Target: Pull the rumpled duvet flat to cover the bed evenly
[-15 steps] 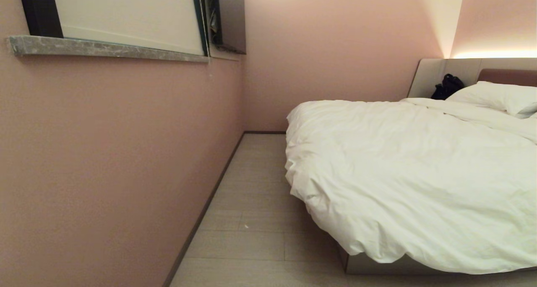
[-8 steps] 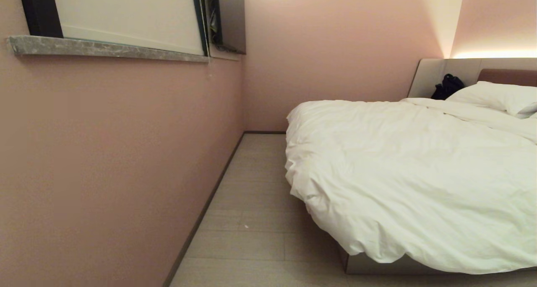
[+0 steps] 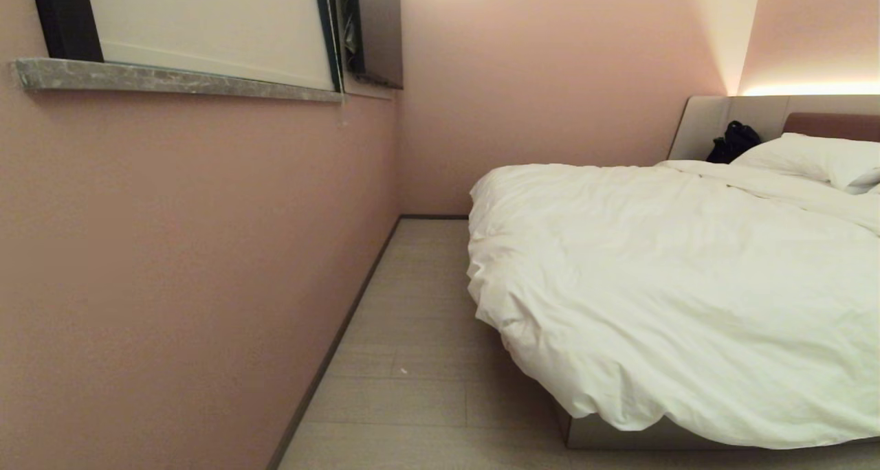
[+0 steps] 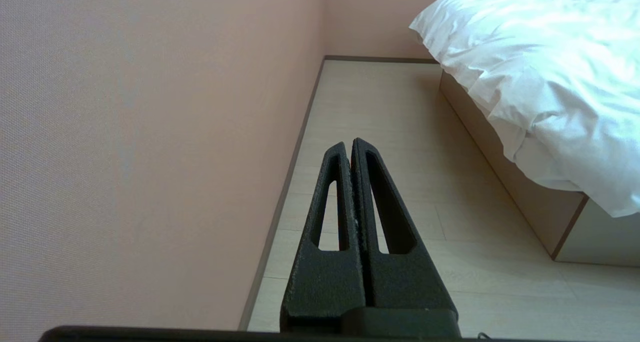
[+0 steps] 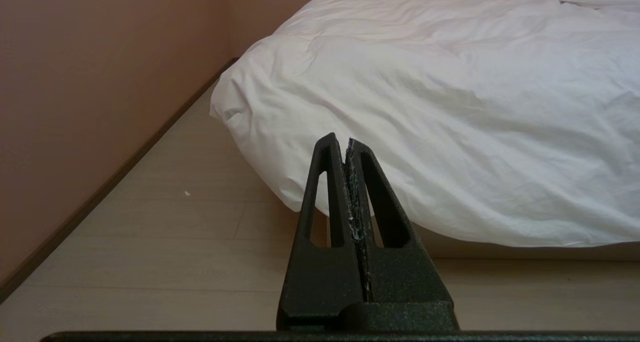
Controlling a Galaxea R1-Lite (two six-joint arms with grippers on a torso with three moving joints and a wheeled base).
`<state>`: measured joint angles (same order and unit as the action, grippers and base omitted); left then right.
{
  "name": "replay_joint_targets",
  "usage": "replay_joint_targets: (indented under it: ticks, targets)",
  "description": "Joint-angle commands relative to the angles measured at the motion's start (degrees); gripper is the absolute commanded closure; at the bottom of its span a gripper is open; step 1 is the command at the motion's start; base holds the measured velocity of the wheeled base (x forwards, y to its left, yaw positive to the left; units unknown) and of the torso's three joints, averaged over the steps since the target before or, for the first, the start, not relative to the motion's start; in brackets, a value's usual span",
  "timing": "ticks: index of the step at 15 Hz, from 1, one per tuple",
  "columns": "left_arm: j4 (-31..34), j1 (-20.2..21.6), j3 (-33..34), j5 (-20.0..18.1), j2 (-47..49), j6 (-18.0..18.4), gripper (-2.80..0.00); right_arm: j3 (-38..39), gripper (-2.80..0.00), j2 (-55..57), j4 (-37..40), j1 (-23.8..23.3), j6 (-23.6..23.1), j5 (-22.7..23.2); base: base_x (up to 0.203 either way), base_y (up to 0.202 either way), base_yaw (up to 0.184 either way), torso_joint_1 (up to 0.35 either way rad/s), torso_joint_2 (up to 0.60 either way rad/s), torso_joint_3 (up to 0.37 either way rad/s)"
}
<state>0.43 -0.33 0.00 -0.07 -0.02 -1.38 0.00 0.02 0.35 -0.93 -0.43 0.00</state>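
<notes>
the duvet [image 3: 680,277] lies bunched over the bed [image 3: 619,434], its puffy edge spilling past the foot corner nearest the wall and hanging over the grey base, while a pillow [image 3: 811,157] sits up by the headboard. neither arm shows in the head view. the right gripper [image 5: 346,144] is pressed fully closed and holds nothing, pointing straight at the overhanging foot edge of the duvet, which lies just ahead of it and a little to its right. the left gripper [image 4: 349,147], likewise closed and empty, points down the strip of floor [image 3: 419,332] between wall and bed, with the duvet's corner off to its right. by these views the right arm looks the nearer to the cloth.
</notes>
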Motion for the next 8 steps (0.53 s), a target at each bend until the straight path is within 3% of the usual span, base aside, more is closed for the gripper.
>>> replay_joint_targets:
  ticks: [1,8]
  targets:
    - [0.0,0.0,0.0,0.0,0.0,0.0,0.00,0.0,0.00,0.0,0.0,0.0,0.0,0.0,0.000,0.000,0.000,0.000,0.00,0.000]
    - [0.0,0.0,0.0,0.0,0.0,0.0,0.00,0.0,0.00,0.0,0.0,0.0,0.1,0.0,0.000,0.000,0.000,0.000,0.00,0.000]
